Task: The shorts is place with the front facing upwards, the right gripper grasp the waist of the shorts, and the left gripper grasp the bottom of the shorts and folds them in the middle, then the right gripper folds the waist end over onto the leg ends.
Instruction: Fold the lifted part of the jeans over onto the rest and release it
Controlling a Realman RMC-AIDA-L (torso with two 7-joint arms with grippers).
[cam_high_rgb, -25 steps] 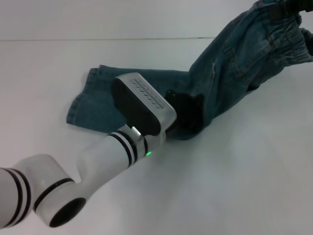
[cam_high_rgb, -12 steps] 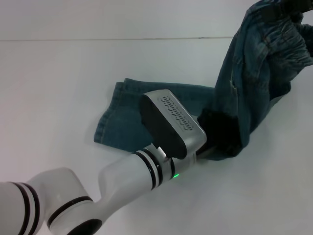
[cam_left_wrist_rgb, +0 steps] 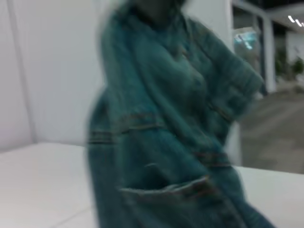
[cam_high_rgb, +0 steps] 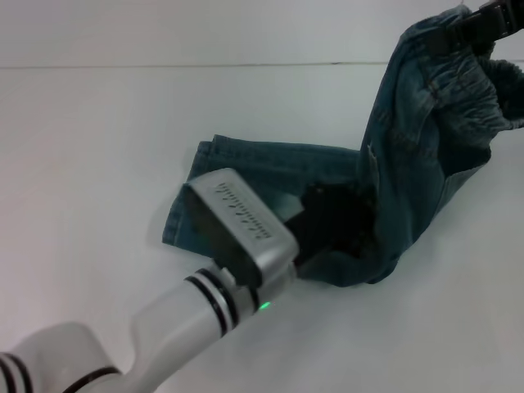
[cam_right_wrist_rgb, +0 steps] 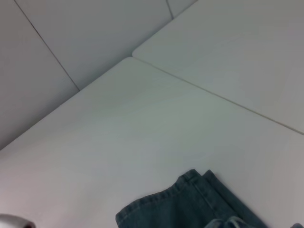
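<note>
The blue-green denim shorts (cam_high_rgb: pixel 409 164) stretch from the table up to the far right. Their leg ends (cam_high_rgb: pixel 196 196) lie flat on the table. The gathered waist (cam_high_rgb: pixel 467 82) hangs in the air, and my right gripper (cam_high_rgb: pixel 483 20) is shut on it at the view's top right corner. My left gripper (cam_high_rgb: pixel 332 221) sits low on the cloth where the shorts rise from the table. In the left wrist view the raised shorts (cam_left_wrist_rgb: pixel 166 142) fill the middle, with a pocket edge (cam_left_wrist_rgb: pixel 166 190) showing. The right wrist view shows the leg ends (cam_right_wrist_rgb: pixel 190 206) below.
The white table (cam_high_rgb: pixel 123 123) spreads to the left and front, with a seam line (cam_high_rgb: pixel 164 65) at the back. My left arm's white forearm (cam_high_rgb: pixel 188 319) crosses the front left up to the shorts.
The shorts slid to the right across the table, with the waist kept high. My left gripper went right with them, then drew back a little to the left.
</note>
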